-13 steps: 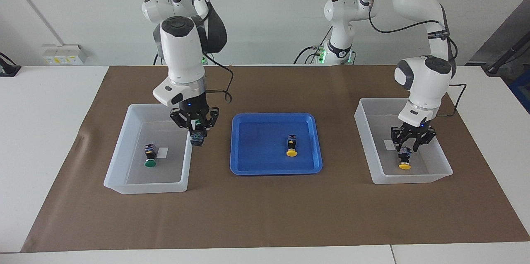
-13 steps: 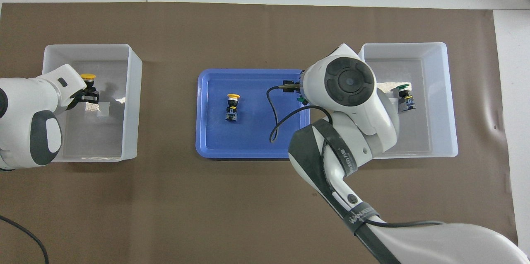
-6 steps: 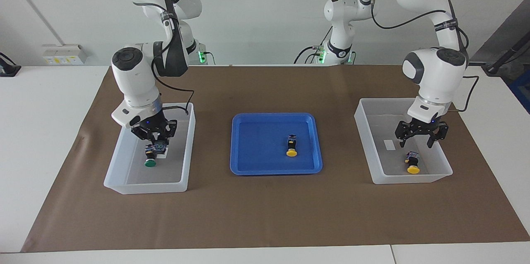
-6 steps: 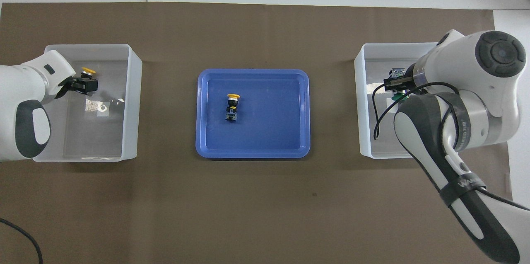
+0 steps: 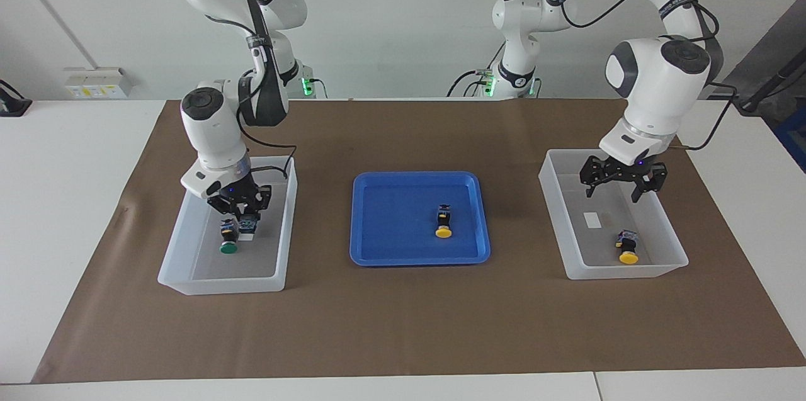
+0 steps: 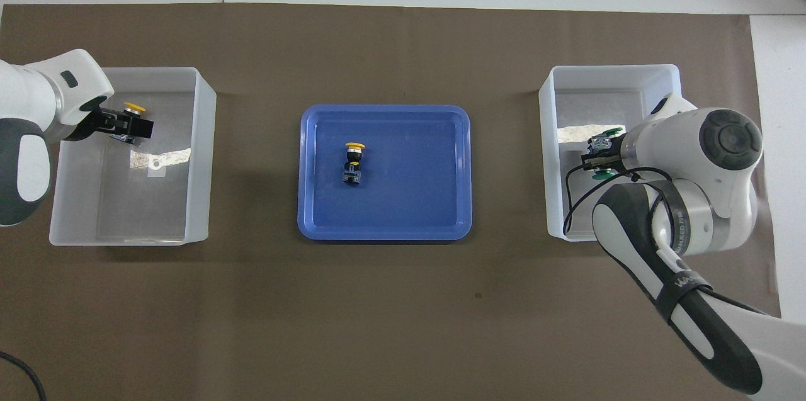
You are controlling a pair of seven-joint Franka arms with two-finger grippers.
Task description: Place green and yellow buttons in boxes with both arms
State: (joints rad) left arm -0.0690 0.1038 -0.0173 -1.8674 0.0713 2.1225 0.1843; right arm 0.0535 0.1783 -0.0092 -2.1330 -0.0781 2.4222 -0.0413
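My right gripper (image 5: 242, 215) is low inside the box (image 5: 179, 250) at the right arm's end, shut on a green button (image 5: 249, 222). A second green button (image 5: 228, 241) lies in that box right beside it. My left gripper (image 5: 620, 190) hangs open and empty over the other box (image 5: 554, 218), where a yellow button (image 5: 628, 247) lies on the floor. In the overhead view that yellow button (image 6: 133, 107) shows just past the left gripper (image 6: 129, 127). Another yellow button (image 5: 444, 223) lies in the blue tray (image 5: 378, 250).
The blue tray sits in the middle of the brown mat (image 5: 403, 319), between the two boxes. A small white label (image 5: 592, 219) lies in the left arm's box. Bare mat stretches along the side of the boxes farthest from the robots.
The left gripper opened, left the yellow button in its box and rose. The right arm carried its green button from beside the tray into its box and lowered it.
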